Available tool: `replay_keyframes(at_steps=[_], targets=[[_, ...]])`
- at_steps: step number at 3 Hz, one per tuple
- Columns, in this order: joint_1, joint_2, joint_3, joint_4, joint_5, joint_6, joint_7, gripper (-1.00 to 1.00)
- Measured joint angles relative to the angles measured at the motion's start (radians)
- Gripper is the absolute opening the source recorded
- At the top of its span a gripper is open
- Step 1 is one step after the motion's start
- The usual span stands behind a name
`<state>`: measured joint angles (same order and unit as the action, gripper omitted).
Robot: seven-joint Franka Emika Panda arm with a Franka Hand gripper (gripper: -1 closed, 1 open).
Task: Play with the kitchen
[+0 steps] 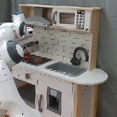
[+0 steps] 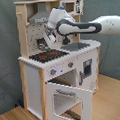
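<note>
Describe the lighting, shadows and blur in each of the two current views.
In the first exterior view, soft even light; the arm fills the first exterior view's left, hiding part of the kitchen, and detail is blurry. In the second exterior view, light is also even, with shade under the grey hood and inside the open oven; edges are soft.

The robot arm [image 2: 87,27] is white and smooth, made of thick round tube parts that fit one into the next, with dark grey or black bands at the joints where the parts meet. In the first exterior view the arm [image 1: 6,65] fills the picture's near side like big white rounded shells, and one joint shows a dark round disc on its side. Just behind the pincer [image 2: 49,39] the last part is a fat white rounded head, and the pincer itself is darker, grey and black, hanging under that white head.
</note>
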<state>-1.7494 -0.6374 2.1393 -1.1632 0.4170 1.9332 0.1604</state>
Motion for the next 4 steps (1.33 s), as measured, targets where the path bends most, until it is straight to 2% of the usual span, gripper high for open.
replay_keyframes(at_steps=[1,3,4], targets=[[-0.009,-0.007,0.057,0.001,0.001,-0.071,-0.047,-1.00],[-0.015,0.041,-0.020,-0.009,-0.001,-0.261,-0.044,-1.00],[-0.020,0.042,-0.039,-0.070,-0.001,-0.336,-0.027,-1.00]])
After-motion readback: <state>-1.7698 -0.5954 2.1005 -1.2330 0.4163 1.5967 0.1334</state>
